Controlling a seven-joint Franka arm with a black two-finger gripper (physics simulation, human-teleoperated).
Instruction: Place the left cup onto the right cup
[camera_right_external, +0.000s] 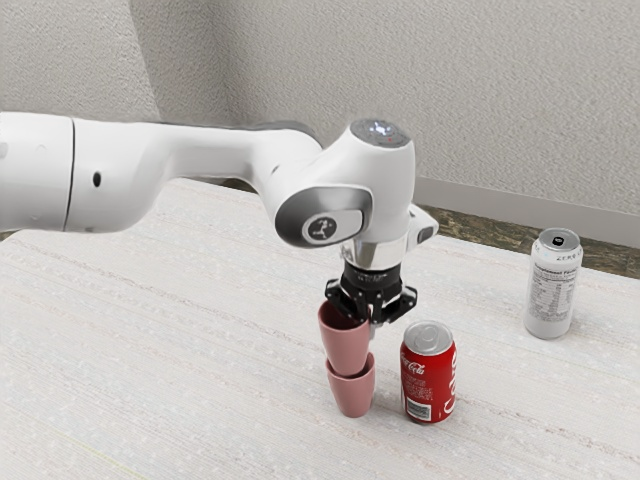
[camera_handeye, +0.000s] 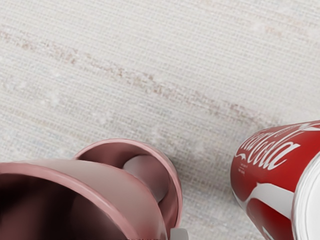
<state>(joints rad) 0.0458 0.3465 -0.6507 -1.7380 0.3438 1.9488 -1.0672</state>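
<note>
Franka arm: glossy white rounded housings, with a thin dark seam between links and one small black dot on the forearm shell. Wrist joint: grey oval side cap bearing a white emblem; silver-grey domed top cap. Metal collar beneath. Gripper: black, angular body.

The upper cup and lower cup are looking smooth and matt, the Coca-Cola can glossy metal, the table coarsely woven.

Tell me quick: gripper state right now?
Gripper: shut on the upper pink cup at its rim; the cup is held just above the lower cup.
</note>
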